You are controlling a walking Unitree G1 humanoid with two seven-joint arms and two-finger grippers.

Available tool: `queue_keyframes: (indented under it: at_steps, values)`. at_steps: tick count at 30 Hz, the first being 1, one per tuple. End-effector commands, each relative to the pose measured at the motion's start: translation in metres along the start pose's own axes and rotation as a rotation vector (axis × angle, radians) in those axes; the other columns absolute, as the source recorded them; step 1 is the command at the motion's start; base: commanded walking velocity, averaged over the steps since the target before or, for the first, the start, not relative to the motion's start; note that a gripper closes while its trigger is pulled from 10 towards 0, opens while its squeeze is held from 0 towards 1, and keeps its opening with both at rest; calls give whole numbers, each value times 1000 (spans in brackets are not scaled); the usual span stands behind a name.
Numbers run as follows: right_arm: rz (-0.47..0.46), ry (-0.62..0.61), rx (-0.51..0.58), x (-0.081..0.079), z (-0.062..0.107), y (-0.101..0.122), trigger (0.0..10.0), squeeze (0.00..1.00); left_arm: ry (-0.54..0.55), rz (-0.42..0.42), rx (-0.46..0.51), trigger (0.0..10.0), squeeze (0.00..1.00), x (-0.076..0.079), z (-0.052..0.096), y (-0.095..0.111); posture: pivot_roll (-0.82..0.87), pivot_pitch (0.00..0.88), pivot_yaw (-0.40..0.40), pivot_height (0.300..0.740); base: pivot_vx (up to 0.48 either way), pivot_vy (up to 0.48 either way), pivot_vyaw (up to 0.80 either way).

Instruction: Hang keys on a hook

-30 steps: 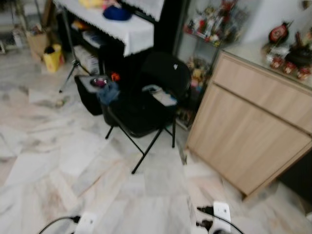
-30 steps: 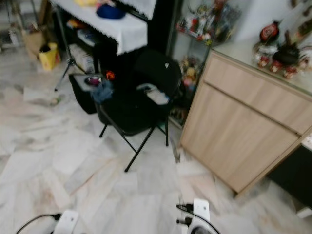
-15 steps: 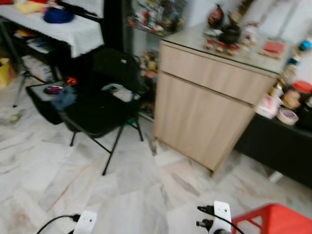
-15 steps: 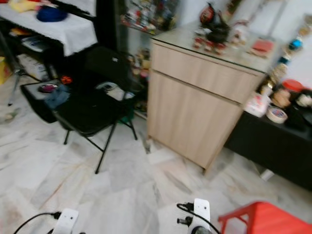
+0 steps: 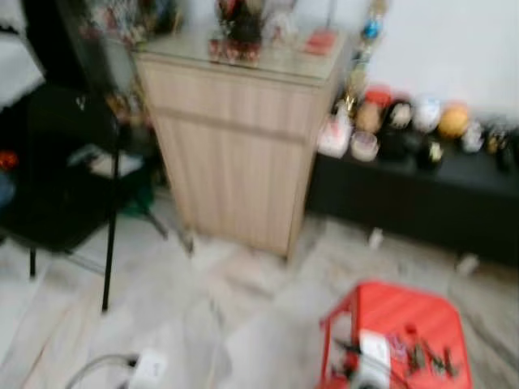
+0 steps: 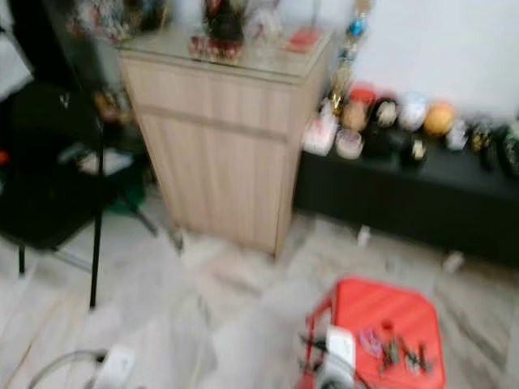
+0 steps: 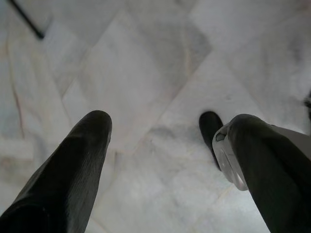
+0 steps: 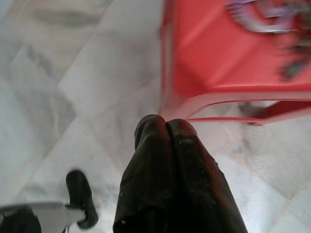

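Blurred head views throughout. Lower right of the frame: a red stool (image 5: 397,320) on the marble floor (image 5: 243,324), with the keys (image 5: 426,356) scattered across its seat as small dark shapes beside a purplish ring, too smeared to count. At the bottom edge, just left of the keys, the white wrist of the right arm (image 5: 369,356), overlapping the stool's near side. In the right wrist view, right gripper (image 8: 166,127) pressed fully closed, both black fingers touching along their length, nothing held; poised above bare floor just beside the stool's edge, keys (image 8: 272,19) up on the seat in the upper right corner of that frame, apart from the fingertips. In the left wrist view, left gripper (image 7: 165,131) spread wide, empty, hanging over pale marble. Upper middle of the head view: a light wooden cabinet (image 5: 235,138) with ornaments on top. To its right, a low black shelf (image 5: 422,203) lined with small round objects. At far left, a black folding chair (image 5: 57,186).
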State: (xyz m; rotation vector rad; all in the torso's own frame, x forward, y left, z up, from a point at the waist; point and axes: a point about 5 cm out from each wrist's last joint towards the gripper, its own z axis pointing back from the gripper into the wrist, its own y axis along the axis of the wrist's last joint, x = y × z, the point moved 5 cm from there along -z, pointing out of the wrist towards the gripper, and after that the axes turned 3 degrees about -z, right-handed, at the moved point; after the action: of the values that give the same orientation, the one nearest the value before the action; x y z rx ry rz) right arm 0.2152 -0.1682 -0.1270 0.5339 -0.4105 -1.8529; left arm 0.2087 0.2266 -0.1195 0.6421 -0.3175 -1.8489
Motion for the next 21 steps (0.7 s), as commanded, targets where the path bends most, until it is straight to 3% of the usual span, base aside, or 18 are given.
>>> queue_keyframes:
  at_steps: [1, 6, 15, 21]
  values:
    - [-13, 14, 5, -9, 0, 0, 10000, 0, 13, -16, -11, 10000, 0, -9, 1, -2, 155, 5, -10, 740, 0, 0, -619]
    - [-30, 19, 10, -12, -1, 0, 10000, 0, 28, -5, -3, 10000, 0, -15, 0, 2, 140, 0, -11, 740, 0, 0, -464]
    - [-48, -6, 24, -6, 0, 2, 10000, 0, 19, -1, 25, 10000, 0, -6, -1, 10, 132, 0, -35, 740, 0, 0, -128]
    - [-52, -3, 26, -4, 0, 2, 10000, 0, 26, 14, 8, 10000, 0, -4, 0, 2, 123, 0, -45, 740, 0, -400, -564]
